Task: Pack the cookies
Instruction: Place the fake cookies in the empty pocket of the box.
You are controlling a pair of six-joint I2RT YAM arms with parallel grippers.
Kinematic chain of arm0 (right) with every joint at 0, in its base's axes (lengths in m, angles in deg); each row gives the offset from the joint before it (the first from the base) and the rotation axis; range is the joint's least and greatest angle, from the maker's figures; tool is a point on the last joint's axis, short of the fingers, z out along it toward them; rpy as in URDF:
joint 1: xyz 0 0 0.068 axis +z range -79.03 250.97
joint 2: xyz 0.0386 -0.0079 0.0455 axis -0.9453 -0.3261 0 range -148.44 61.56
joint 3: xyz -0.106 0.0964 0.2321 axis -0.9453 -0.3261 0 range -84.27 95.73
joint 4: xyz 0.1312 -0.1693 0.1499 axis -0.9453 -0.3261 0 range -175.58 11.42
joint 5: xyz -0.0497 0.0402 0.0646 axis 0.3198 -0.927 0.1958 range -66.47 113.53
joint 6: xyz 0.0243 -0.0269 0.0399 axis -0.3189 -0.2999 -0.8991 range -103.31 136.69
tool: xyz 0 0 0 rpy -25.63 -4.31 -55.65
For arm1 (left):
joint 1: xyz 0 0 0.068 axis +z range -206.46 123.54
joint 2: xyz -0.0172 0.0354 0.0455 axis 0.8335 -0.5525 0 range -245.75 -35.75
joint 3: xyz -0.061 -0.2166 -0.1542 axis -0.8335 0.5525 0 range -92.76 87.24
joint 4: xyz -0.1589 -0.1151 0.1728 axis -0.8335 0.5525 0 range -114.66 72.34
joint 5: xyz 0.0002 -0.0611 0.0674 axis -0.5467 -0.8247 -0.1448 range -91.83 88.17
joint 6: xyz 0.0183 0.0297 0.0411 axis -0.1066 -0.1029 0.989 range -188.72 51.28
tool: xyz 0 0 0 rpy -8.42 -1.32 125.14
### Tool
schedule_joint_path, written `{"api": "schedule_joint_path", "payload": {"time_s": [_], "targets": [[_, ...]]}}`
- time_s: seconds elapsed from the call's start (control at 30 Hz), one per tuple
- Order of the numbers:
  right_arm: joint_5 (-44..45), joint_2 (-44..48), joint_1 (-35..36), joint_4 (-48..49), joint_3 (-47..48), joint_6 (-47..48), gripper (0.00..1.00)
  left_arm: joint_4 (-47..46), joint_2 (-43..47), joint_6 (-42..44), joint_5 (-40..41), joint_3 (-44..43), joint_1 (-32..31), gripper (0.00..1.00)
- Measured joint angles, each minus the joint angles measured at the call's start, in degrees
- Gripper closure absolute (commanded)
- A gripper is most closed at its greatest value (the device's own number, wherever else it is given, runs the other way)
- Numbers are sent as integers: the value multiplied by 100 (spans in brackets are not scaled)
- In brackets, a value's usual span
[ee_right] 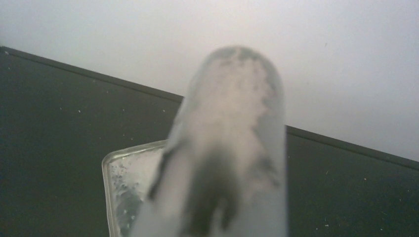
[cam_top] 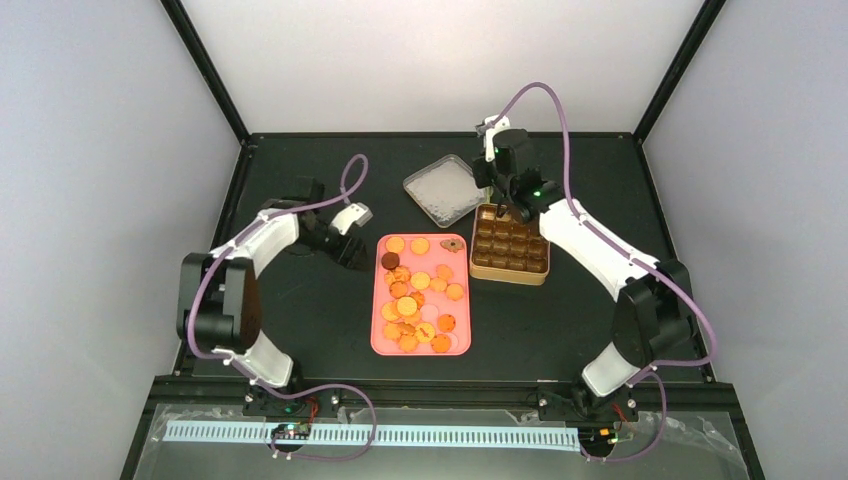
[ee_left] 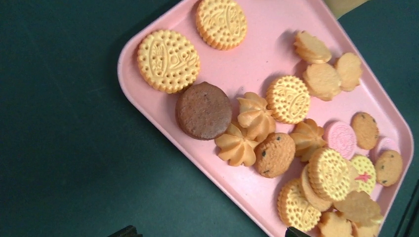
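The cookies [cam_top: 420, 295] lie loose on a pink tray [cam_top: 464, 306] in the middle of the table. In the left wrist view the cookies [ee_left: 276, 123] are mostly golden, with one dark brown round [ee_left: 203, 110] and two pale pink ones [ee_left: 340, 138] on the tray [ee_left: 267, 29]. My left gripper [cam_top: 348, 243] hangs by the tray's far left corner; my left gripper [ee_left: 212, 232] is open, straddling the tray's edge with nothing between its tips. My right gripper [cam_top: 497, 165] is raised behind the box, shut on a blurred whitish object with a round tip.
A gold box [cam_top: 510, 245] with dark brown compartments stands right of the tray. A clear, frosted rectangular lid [cam_top: 445, 188] lies behind the tray; the lid [ee_right: 123, 187] also shows under the right wrist. Black table, white walls around.
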Motion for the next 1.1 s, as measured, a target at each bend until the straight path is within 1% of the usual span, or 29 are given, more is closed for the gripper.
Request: {"api": "schedule_joint_path", "payload": {"time_s": [0.13, 0.33, 0.6, 0.9, 1.1], "targets": [[-44, -63, -17, -20, -33, 90, 99, -192, -496, -199, 267, -57, -302, 22], [-170, -66, -24, -33, -179, 188, 99, -369, -957, -435, 496, -264, -542, 22], [-466, -144, -74, -33, -275, 192, 98, -546, -1204, -706, 772, -334, -599, 26], [-584, -186, -81, -22, -376, 212, 89, -769, -1327, -986, 1244, -352, -750, 30], [-599, -186, -81, 2, -387, 262, 86, -894, -1333, -1095, 1600, -358, -863, 38]]}}
